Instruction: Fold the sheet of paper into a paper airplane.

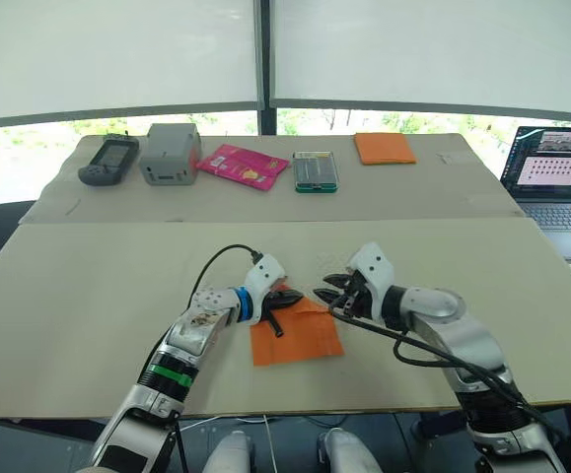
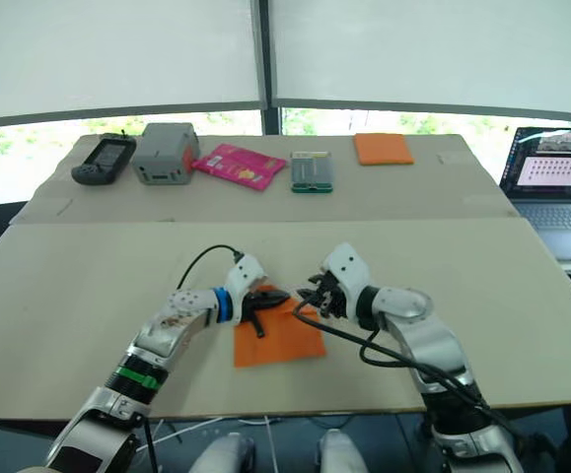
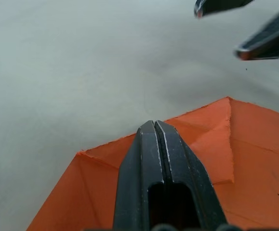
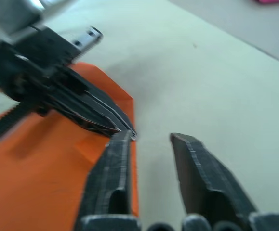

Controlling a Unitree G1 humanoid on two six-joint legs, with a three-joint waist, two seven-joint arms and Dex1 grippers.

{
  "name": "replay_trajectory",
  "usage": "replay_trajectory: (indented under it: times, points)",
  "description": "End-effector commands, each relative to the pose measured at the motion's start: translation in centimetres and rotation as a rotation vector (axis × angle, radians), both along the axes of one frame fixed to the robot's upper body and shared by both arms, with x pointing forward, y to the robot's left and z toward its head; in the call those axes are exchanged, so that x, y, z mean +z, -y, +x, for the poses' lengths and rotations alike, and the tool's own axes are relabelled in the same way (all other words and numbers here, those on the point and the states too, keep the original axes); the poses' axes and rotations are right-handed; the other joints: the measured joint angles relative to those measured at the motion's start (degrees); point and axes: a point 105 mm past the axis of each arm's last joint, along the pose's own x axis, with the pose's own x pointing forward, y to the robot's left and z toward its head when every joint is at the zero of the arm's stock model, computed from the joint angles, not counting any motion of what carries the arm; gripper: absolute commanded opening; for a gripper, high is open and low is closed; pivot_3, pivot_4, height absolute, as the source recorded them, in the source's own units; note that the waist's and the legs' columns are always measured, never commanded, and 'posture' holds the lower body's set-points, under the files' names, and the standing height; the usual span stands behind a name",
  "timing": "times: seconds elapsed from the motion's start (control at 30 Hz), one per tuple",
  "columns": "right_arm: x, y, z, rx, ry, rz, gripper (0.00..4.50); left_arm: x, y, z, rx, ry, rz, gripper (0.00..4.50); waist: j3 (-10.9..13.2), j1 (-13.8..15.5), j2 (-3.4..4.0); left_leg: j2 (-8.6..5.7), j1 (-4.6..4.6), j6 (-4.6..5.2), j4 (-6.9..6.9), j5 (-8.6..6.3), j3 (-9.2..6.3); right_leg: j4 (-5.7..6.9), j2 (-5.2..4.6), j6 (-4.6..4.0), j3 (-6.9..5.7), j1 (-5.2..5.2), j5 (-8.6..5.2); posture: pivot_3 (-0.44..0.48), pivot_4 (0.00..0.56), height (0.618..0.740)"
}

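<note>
From the head we look forward and down over the wide pale bench (image 1: 88, 296), window blinds beyond. Our two eye views share nearly the whole scene, the right eye offset slightly sideways. Our left wrist camera sits very close, looking along the left claw (image 3: 154, 126), its black fingers pressed together over the thin bright-orange creased sheet of paper (image 3: 255, 168). Our right wrist camera, equally close, looks along the right claw (image 4: 149, 140), fingers parted. Both wrist views share the sheet's edge and each other's claw.
</note>
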Motion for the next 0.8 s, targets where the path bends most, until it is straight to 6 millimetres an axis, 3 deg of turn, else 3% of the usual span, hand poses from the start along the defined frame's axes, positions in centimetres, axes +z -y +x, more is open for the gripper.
replay_trajectory:
  times: [0.03,0.2,0.3,0.47,0.7,0.8]
  points:
    - [-1.5,-1.5,0.3,-0.062,-0.100,0.091,0.03,-1.4,-1.2,0.3,0.075,-0.056,0.035,0.00,-0.01,-0.15,0.01,0.01,0.02,0.00,-0.01,0.00,0.00,0.01,0.02,0.00,0.00,0.01,0.00,0.000,0.150,0.740]
    - [-3.3,-2.5,-0.6,-0.066,-0.155,0.090,0.03,-1.6,-1.6,0.4,0.098,-0.052,0.056,0.00,-0.05,-0.11,0.02,0.01,0.04,0.00,0.00,0.00,0.00,0.04,0.01,-0.10,0.02,0.02,0.06,0.000,0.150,0.740]
    - [-5.0,-1.4,-0.6,-0.128,-0.197,0.033,0.03,-1.5,-1.6,0.5,0.097,-0.051,0.050,0.00,-0.17,-0.11,0.04,0.01,0.07,0.00,0.00,0.00,0.01,0.04,0.01,0.00,0.02,0.03,0.00,0.000,0.150,0.740]
    - [-6.0,1.4,-0.7,-0.236,-0.211,-0.023,0.03,-1.4,-1.4,0.6,0.097,-0.048,0.048,0.00,-0.31,0.01,0.06,0.01,0.14,0.00,-0.01,0.00,0.00,0.03,0.01,0.01,0.02,0.12,-0.01,0.000,0.150,0.740]
    - [-6.8,3.9,-4.4,-0.238,-0.271,0.015,0.03,-1.6,-1.4,0.4,0.092,-0.053,0.049,0.00,-0.34,0.42,0.06,-0.02,0.38,-0.01,-0.05,-0.02,-0.09,-0.20,-0.04,0.08,-0.08,0.55,-0.07,0.000,0.150,0.740]
    - [-6.7,4.2,-5.0,-0.251,-0.270,0.028,0.03,-1.7,-1.2,0.4,0.086,-0.058,0.044,0.00,-0.34,0.29,0.05,-0.01,0.63,-0.02,-0.15,-0.02,-0.08,-0.28,-0.04,0.08,-0.09,0.81,-0.10,0.000,0.150,0.740]
